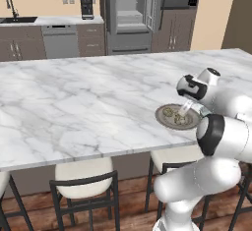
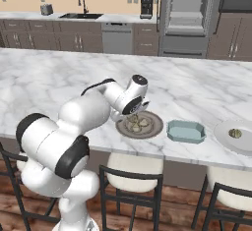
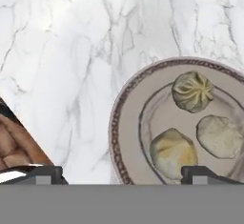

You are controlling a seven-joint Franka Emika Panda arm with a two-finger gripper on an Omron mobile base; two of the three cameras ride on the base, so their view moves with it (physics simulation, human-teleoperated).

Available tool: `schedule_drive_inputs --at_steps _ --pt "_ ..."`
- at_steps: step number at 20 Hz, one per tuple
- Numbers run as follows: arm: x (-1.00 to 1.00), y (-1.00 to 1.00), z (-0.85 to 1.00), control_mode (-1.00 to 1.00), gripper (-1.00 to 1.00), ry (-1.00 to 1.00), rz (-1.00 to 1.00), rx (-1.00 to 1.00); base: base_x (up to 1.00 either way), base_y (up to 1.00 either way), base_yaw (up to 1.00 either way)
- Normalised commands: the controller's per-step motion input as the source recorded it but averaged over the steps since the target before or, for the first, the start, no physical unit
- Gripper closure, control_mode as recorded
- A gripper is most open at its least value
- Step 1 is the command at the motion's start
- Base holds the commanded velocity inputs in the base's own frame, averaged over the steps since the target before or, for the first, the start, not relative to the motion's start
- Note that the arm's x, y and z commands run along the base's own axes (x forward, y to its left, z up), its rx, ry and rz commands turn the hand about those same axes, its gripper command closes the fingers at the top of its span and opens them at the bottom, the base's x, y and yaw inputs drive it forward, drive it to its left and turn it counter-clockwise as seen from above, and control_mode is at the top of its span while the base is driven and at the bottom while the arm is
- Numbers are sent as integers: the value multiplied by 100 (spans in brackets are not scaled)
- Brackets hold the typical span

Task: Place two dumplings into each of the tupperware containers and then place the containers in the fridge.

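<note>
3 dumplings on plate — hand view; tupperware container — right base view.

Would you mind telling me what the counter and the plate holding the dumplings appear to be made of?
The counter looks like polished white marble, going by its grey veining, though it may be an imitation. The plate seems glazed ceramic: smooth grey with a dark patterned rim. The dumplings look like soft, matte dough, pleated on top.

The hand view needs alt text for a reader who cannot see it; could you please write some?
Seen from above, a round plate with a dark patterned rim holds three dumplings on a white marble counter. The open gripper hangs above the plate's near edge, one dark fingertip at the edge of the nearest dumpling, the other off the plate.
</note>
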Motion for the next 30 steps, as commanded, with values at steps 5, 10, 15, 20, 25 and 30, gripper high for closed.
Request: schedule_drive_inputs --at_steps 5,10,15,20,25,30 --pt "82 3 -7 -100 -100 21 1 0 0 0 0" --pt "64 6 -63 -100 -100 11 0 0 0 0 0" --pt "60 0 -67 -100 -100 2 -2 0 0 0 0" --pt "75 -3 -36 -100 -100 0 -5 0 0 0 0" --pt "18 -1 -41 -100 100 1 -7 -2 0 0 0" --pt "-15 -7 -33 -100 100 3 -11 0 0 0 0"
